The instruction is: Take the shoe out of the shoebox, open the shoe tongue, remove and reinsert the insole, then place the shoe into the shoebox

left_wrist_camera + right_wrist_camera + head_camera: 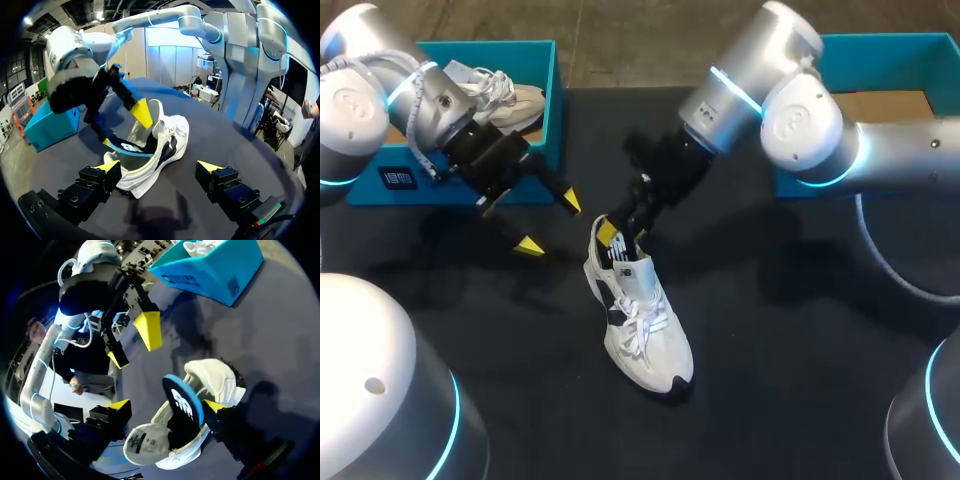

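Nearest, the white lace-up sneaker with black side panels (645, 325) lies on the black tabletop (800, 330) about midway across, its toe toward the near edge and its heel pointing away. Its white padded tongue (142, 442) is folded forward, so the opening is clear.

At the heel, the black foam insole with a blue rim (182, 410) stands partly out of the shoe. The right gripper (166, 405) is at the opening with its fingers spread. The insole is between them and close to one finger, while the other finger stands clear of it.

Just beside the heel, toward the left edge, the left gripper (549, 222) hovers above the tabletop, spread wide and holding nothing.

At the far left corner, the teal cardboard shoebox (545, 100) holds a second pale sneaker (510, 95). Another teal box (880, 42) is at the far right corner.

The insole step looks to be in hand, though whether the insole is going out or back in cannot be told. Next, the right fingers need to close on the insole's raised end, and the left gripper could steady the heel.
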Controlling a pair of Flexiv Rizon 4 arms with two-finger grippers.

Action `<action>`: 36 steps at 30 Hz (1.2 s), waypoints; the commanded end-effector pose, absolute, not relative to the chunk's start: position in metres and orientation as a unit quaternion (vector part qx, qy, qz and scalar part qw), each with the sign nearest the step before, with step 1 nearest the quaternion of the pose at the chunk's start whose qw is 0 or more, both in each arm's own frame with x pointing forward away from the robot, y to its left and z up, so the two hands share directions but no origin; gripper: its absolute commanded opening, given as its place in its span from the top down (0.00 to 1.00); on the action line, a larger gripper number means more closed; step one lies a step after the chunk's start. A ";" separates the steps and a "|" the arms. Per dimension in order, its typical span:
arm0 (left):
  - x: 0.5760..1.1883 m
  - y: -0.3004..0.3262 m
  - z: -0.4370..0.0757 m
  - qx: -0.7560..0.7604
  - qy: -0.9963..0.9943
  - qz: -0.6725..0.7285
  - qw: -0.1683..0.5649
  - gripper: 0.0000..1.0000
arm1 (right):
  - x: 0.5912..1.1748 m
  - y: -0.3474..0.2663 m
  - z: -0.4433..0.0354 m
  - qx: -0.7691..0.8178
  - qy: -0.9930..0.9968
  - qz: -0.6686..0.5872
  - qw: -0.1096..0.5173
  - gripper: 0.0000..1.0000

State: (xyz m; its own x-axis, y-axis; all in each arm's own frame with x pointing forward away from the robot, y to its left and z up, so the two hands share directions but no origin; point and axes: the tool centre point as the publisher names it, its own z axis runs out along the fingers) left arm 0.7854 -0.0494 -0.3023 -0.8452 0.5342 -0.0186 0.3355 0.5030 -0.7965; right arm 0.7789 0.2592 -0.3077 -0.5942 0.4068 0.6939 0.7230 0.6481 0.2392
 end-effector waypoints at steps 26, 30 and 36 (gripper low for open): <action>0.797 -0.019 -0.265 -0.231 -0.877 0.415 0.078 0.00 | 0.773 0.241 -0.260 -0.438 -0.842 -0.285 0.137 1.00; 0.800 -0.011 -0.262 -0.226 -0.879 0.413 0.077 0.00 | 0.771 0.242 -0.259 -0.438 -0.842 -0.286 0.130 1.00; 0.804 -0.002 -0.256 -0.227 -0.885 0.397 0.085 0.00 | 0.771 0.242 -0.259 -0.438 -0.842 -0.286 0.130 1.00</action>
